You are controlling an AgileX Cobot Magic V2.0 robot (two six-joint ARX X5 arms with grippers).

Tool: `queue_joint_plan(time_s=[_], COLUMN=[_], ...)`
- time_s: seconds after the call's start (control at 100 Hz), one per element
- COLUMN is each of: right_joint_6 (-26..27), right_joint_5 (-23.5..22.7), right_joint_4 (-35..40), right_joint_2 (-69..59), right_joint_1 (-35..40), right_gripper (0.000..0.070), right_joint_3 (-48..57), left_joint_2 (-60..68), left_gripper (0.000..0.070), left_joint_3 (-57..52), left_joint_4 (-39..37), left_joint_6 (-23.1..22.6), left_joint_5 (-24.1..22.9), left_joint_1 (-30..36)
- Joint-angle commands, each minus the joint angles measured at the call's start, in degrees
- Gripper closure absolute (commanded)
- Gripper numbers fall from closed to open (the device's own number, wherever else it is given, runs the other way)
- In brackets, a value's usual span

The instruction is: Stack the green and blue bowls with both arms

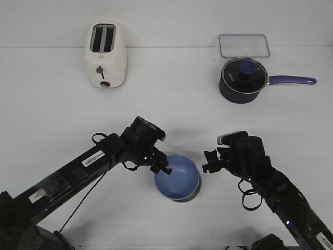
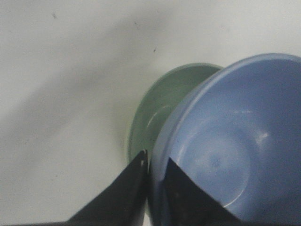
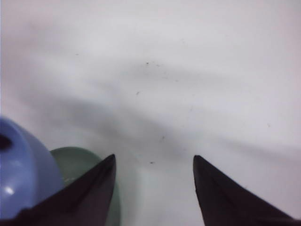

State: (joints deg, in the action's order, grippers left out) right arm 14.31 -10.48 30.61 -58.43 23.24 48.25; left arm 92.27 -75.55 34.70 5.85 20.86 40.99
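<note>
In the left wrist view, left end effector [image 2: 149,188] pinches blue bowl [image 2: 235,146] over green bowl [image 2: 160,106]; right end effector [image 3: 153,188] spread.

The light blue bowl [image 1: 178,179] is held tilted over the sage green bowl [image 2: 157,106], which sits on the white tabletop [image 1: 166,104].

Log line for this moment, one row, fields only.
left hand: shut on blue bowl rim | blue bowl: tilted over green bowl | right hand: open, empty, beside bowls | stack: not seated
</note>
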Motion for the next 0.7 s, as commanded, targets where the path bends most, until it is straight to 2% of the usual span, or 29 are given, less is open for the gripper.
queue_joint_plan(time_s=[0.0, 0.12, 0.16, 0.2, 0.28, 0.33, 0.46, 0.61, 0.65, 0.69], right_joint_6=[-0.6, -0.6, -0.6, -0.5, -0.6, -0.6, -1.0, -3.8, -4.9, -5.9], right_joint_5=[0.1, 0.1, 0.2, 0.2, 0.2, 0.2, 0.3, 1.9, 3.0, 3.7], right_joint_4=[-0.5, -0.5, -0.5, -0.5, -0.5, -0.5, -0.5, -0.6, -0.6, -0.6], right_joint_2=[-0.5, -0.5, -0.5, -0.5, -0.5, -0.5, -0.5, 1.1, 2.1, 3.4], right_joint_1=[0.2, 0.0, 0.0, 0.0, -0.1, -0.2, -1.1, -3.7, -4.5, -5.2], right_gripper=[0.0353, 0.0353, 0.0353, 0.0353, 0.0353, 0.0353, 0.0353, 0.0357, 0.0378, 0.0429], right_joint_3=[0.7, 0.7, 0.7, 0.7, 0.7, 0.7, 0.7, 0.7, 0.7, 0.7], left_joint_2=[1.6, 3.6, 3.9, 3.9, 3.0, 1.7, -4.1, -13.0, -15.3, -17.7], left_gripper=[0.0687, 0.0684, 0.0662, 0.0572, 0.0308, 0.0233, 0.0237, 0.0252, 0.0296, 0.0385], left_joint_3=[-0.6, -0.6, -0.6, -0.6, -0.7, -0.7, -0.8, -0.8, -0.8, -0.8], left_joint_4=[-0.9, -0.7, -0.6, -0.7, -0.7, -0.8, -1.0, -1.3, -1.2, -0.8], left_joint_6=[-1.0, -2.0, -2.0, -1.8, -1.2, -0.9, -0.9, -1.2, -1.2, -1.5], left_joint_5=[0.0, -0.1, -0.1, 0.0, -0.1, 0.0, -1.2, -12.2, -15.6, -18.4], left_joint_1=[1.0, 2.0, 2.1, 2.1, 1.8, 0.9, -2.3, -8.7, -10.7, -12.9])
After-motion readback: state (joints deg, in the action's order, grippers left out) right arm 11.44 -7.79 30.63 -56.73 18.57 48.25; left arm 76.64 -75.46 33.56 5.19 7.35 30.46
